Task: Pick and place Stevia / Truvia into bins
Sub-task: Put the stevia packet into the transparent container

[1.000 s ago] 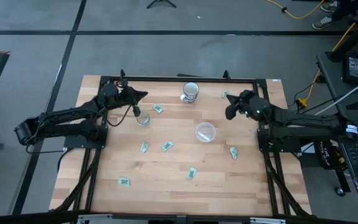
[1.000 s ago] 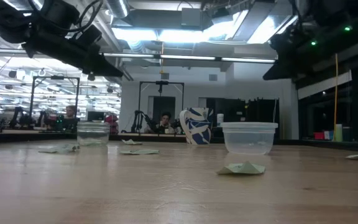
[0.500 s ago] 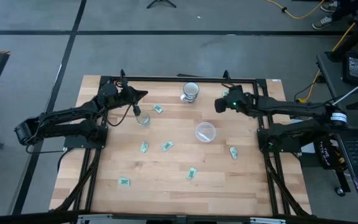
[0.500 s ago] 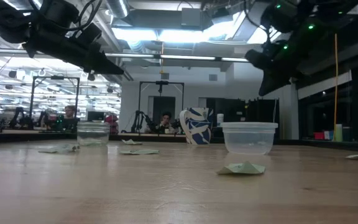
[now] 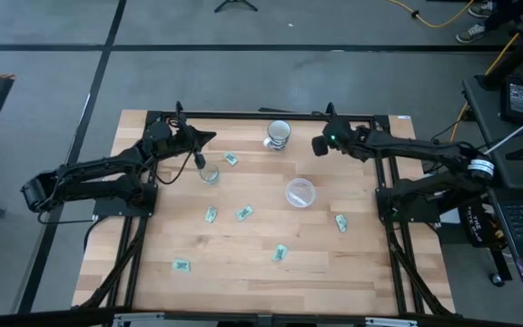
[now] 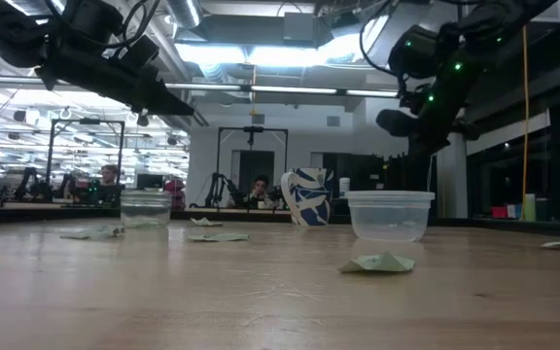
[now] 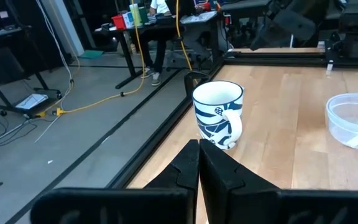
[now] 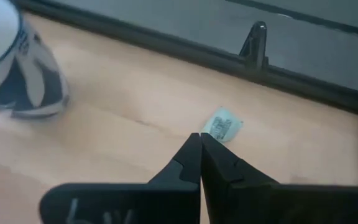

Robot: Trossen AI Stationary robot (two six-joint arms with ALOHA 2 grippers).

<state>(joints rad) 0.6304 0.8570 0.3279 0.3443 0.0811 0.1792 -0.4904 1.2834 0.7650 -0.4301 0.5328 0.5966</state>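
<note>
Several light green Stevia / Truvia packets lie flat on the wooden table. One more packet lies by the far rail, just beyond my right gripper, which hangs shut above the table, tipped downward. The two bins stand upright: a small clear cup and a wider clear cup. My left gripper hovers shut above the table, just on the far side of the small cup. In its wrist view the shut left gripper points toward the mug.
A blue-and-white mug stands near the far edge between the two arms. A black rail runs along the table's far edge with a post behind the far packet. Bare wood fills the near half around scattered packets.
My right gripper has swung toward the table's left and far edge, toward the mug, as the arm stretched out. It has also tipped from nearly level to slanting down. My left arm has kept still.
</note>
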